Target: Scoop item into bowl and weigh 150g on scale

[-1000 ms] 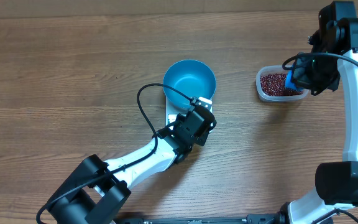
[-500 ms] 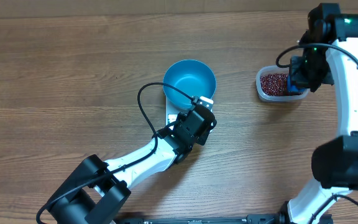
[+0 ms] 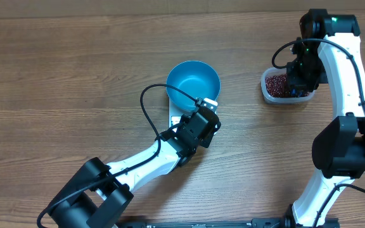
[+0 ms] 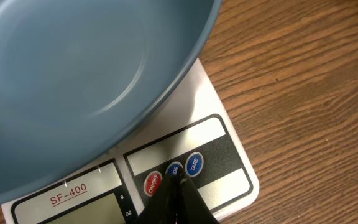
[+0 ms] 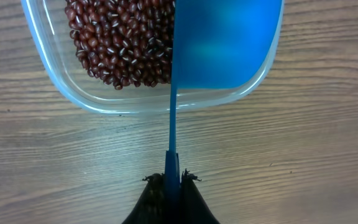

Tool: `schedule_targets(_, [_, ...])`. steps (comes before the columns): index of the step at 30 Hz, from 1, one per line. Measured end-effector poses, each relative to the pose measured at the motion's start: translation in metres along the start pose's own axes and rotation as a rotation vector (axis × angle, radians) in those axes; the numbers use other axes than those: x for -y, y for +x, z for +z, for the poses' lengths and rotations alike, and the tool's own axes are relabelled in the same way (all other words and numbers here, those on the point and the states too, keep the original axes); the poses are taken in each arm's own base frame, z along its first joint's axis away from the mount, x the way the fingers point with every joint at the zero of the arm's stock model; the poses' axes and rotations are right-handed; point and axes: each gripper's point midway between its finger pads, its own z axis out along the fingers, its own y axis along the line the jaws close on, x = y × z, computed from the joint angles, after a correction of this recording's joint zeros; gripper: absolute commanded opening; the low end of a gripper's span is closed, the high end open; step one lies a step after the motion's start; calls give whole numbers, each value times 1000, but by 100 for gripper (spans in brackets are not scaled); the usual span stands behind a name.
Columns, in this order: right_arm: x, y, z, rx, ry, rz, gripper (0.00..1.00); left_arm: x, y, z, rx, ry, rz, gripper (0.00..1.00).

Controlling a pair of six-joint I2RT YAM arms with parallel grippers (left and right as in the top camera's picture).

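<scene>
The blue bowl (image 3: 193, 83) stands on the white scale (image 3: 175, 118), and its inside looks bare. In the left wrist view the bowl (image 4: 73, 74) overhangs the scale (image 4: 225, 102). My left gripper (image 4: 179, 181) is shut, its tips on the middle blue button of the front panel. It holds nothing. At the right the beans (image 5: 120, 43) lie in a clear tub (image 5: 142, 102). My right gripper (image 5: 173, 177) is shut on the thin handle of a blue scoop (image 5: 225, 43). The scoop's cup sits over the tub's right part, beside the beans. From overhead the right gripper (image 3: 298, 77) covers the scoop.
The clear tub (image 3: 268, 94) stands on the wooden table to the right of the bowl. A black cable (image 3: 146, 111) loops off my left arm just left of the scale. The red on/off button (image 4: 153, 184) and a blue tare button (image 4: 194, 163) flank the pressed one.
My right arm has turned and shifted left over the tub, and the scoop's blue is now hidden beneath it from overhead. The left arm, bowl and scale have not moved.
</scene>
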Motion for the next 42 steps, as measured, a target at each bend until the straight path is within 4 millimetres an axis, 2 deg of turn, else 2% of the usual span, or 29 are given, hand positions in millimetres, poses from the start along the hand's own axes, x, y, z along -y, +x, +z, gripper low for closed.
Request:
schedule_targets(3, [1,-2,0,7,7,-10,27,0,0,0,0,0,0,5])
schedule_targets(7, [2,-2,3,-3,15,-7,49,0,0,0,0,0,0,5])
schedule_targets(9, [2,-1,3,-9,19,0,53,0,0,0,0,0,0,5])
schedule_targets(11, [3,2,2,-20,20,19,54,0,0,0,0,0,0,5])
schedule_targets(14, [5,0,-13,2,19,71,54,0,1,0,-3,-1,1,5])
schedule_targets(18, [9,-5,-49,117,12,153,56,0,1,0,-5,-2,2,6])
schedule_targets(24, [18,16,-110,292,-6,222,57,-1,3,0,-11,-3,4,4])
schedule_targets(26, [19,20,-121,328,-10,231,57,-2,6,0,-22,-7,13,4])
schedule_targets(29, [20,19,-126,351,-13,242,57,-3,11,0,-43,-13,28,4])
schedule_targets(42, [19,16,-124,349,-14,248,58,-7,20,8,-71,-35,88,4])
